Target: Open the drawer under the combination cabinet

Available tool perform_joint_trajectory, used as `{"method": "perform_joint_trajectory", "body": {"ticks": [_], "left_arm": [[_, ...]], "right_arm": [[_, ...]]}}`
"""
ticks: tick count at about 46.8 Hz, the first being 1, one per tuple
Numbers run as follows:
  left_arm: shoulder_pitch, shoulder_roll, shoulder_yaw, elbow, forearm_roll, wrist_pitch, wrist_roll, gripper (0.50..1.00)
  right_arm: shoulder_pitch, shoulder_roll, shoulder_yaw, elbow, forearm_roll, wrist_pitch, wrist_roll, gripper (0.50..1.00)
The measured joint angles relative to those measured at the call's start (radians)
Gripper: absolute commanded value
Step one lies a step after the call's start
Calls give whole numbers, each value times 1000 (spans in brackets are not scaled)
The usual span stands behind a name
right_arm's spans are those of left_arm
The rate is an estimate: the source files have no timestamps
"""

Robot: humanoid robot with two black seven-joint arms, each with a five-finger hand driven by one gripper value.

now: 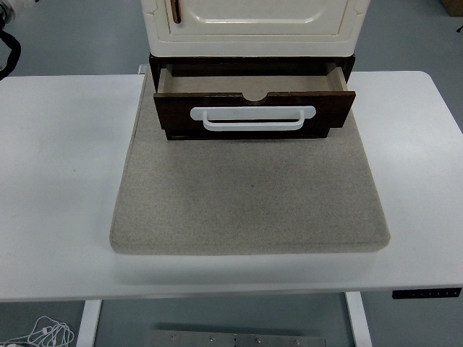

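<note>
A cream cabinet (253, 18) with a dark brown base stands at the back of a grey felt mat (249, 191). Its dark brown drawer (253, 108) is pulled out toward me, and the pale inside (246, 83) shows with nothing in it. A white bar handle (253, 118) runs across the drawer front. Neither of my hands shows in the head view.
The mat lies on a white table (58, 181). A dark curved shape (9, 50) with something pale above it pokes in at the top left edge, beyond the table; what it is cannot be told. Cables lie on the floor at the bottom left (47, 334).
</note>
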Motion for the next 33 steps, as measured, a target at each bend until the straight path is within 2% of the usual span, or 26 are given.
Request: {"method": "perform_joint_trajectory", "body": {"ticks": [3,8,14,24,33], "left_arm": [[2,-36,2,53,0,-27,-28,1000],[3,-96,5,122,1,-33,-71,1000],[3,-131,6,141,2,-28,-77,1000],[3,-164,-4,153,-6,33,-77,1000],[5,-191,-7,153,-19,41,-76,1000]], "right_arm": [[0,0,0,0,-1,1,0,926],[-2,0,0,2,-1,1,0,926],[-2,0,1,4,-1,10,0,926],[-5,0,3,3,-1,63,0,926],[-6,0,2,4,-1,66,0,926]]}}
